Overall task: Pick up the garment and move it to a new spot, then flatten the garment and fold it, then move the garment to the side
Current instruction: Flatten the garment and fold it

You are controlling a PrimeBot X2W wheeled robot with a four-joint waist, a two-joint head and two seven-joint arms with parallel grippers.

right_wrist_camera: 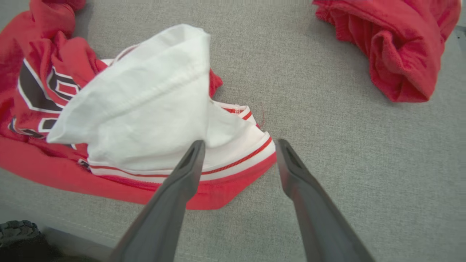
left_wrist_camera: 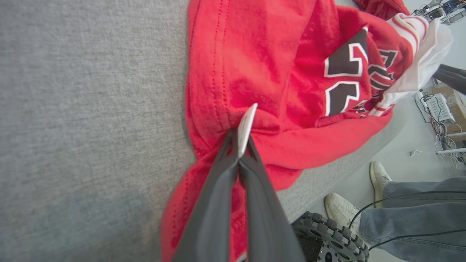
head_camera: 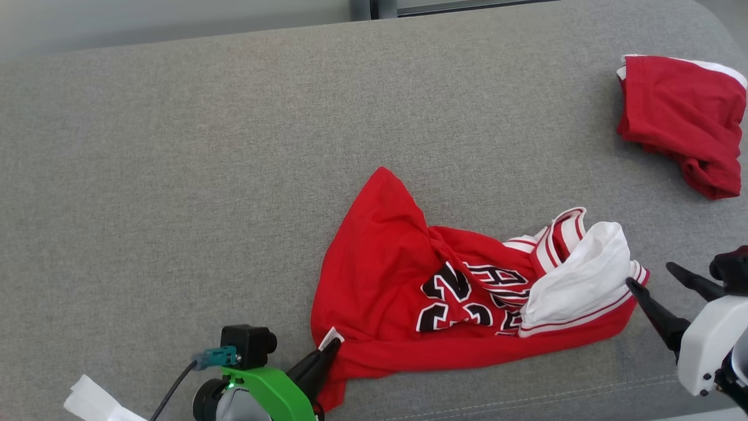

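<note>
On grey fabric surface [head_camera: 175,175], red jersey [head_camera: 380,280] lies crumpled. L gripper [head_camera: 332,346] clamped on its hem by tag [head_camera: 331,338]; R gripper [head_camera: 650,275] spread wide at white-trimmed end, empty.

Crumpled red jersey [head_camera: 380,275], black-and-white numerals, white lining exposed at one end, on grey upholstery [head_camera: 175,175].

Red, white and black on plain grey

Red garment [head_camera: 380,280] with black numerals outlined white, white inside and red-white striped trim toward 3 o'clock; plain grey surface [head_camera: 175,175]; second red cloth [head_camera: 684,117], white-edged, at 2 o'clock; green bracket [head_camera: 274,392] at 7 o'clock.
</note>
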